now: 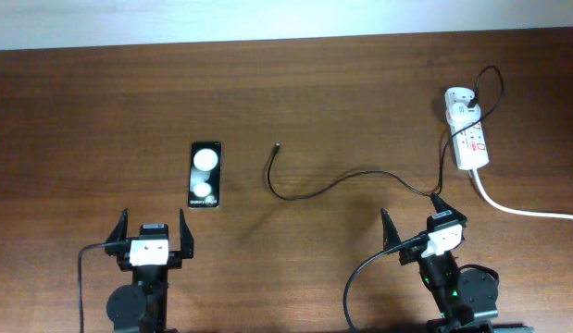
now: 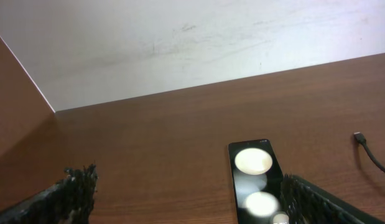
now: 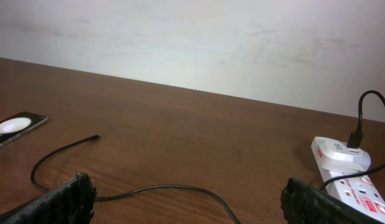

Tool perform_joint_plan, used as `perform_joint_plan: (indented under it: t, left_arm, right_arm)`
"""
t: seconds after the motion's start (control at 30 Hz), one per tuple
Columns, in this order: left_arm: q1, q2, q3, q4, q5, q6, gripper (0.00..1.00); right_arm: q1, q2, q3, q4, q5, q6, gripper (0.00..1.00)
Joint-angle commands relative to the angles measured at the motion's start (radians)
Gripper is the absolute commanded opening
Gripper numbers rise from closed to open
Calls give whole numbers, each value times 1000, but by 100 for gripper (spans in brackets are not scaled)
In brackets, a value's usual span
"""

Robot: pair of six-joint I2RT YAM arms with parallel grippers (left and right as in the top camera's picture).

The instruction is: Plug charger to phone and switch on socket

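the thin black charger cable (image 1: 316, 191) looks light and floppy, best pinched just behind its tiny connector tip (image 1: 278, 145); left gripper (image 1: 154, 215) and right gripper (image 1: 411, 210) both gape, empty.

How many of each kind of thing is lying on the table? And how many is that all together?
phone: 1
charger cable: 1
power strip: 1
Total: 3
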Motion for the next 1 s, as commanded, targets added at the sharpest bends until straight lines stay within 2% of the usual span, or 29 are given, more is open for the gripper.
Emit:
perform_joint_plan:
  t: [0.0, 0.07, 0.23, 0.33, 0.5, 0.6, 0.67, 0.73, 0.8, 0.9, 0.97]
  left_arm:
    - [6, -10, -2, 4, 6, -10, 99]
    - [6, -10, -2, 65, 135, -10, 99]
    - [6, 16, 46, 87, 148, -29, 99]
    - [6, 176, 158, 87, 197, -29, 99]
    - [6, 585, 472, 70, 276, -29, 99]
    - [6, 884, 783, -112, 385, -29, 99]
    - [4, 1099, 1024, -317, 395, -29, 99]
    - [-19, 1244, 1212, -486, 390, -29, 99]
    - [-34, 1372, 1413, -692, 390, -29, 99]
    - [-43, 1585, 1762, -1151, 388, -28, 99]
    - [-43, 1591, 1773, -1170, 375, -28, 99]
  right_arm:
    - [-2, -8, -7, -4, -12, -6, 99]
    - [-2, -8, -7, -3, -12, -6, 99]
    - [-2, -8, -7, -3, -12, -6, 99]
    - [-2, -8, -7, -3, -12, -6, 99]
    - [-2, -8, -7, -3, -12, -6, 99]
    - [-2, -8, -7, -3, -12, -6, 99]
    - [-2, -8, -7, -3, -12, -6, 99]
    - [-2, -8, -7, -3, -12, -6, 98]
    - [-2, -8, -7, -3, -12, -6, 99]
    - [-2, -8, -7, -3, -12, -6, 99]
    - [-2, -8, -7, -3, -12, -6, 99]
